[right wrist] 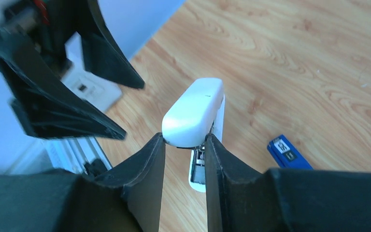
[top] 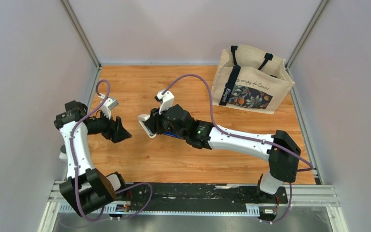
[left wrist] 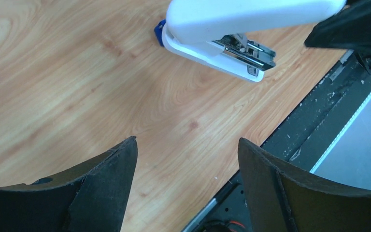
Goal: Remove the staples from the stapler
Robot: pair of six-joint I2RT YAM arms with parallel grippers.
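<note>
My right gripper has its jaws narrowed onto the white stapler, pinching its rounded top from both sides. The nose of the stapler sticks out beyond my fingertips. In the overhead view it sits just left of centre, apparently raised off the tabletop, with its nose turned toward my left gripper.

My left jaws are spread wide and hold nothing. They are near the stapler but not touching it. From the left wrist camera the stapler fills the top of the frame, with the silver staple track showing between its white top and base.

I judge this to be the presenting step: one hand steadies the body so the other can get at the track. The next move calls for my left jaws to line up with that thin metal strip and close finely, once the right grip has loosened and closed again.

A small blue thing lies on the wood at lower right of the right wrist view. I cannot tell what it is.
</note>
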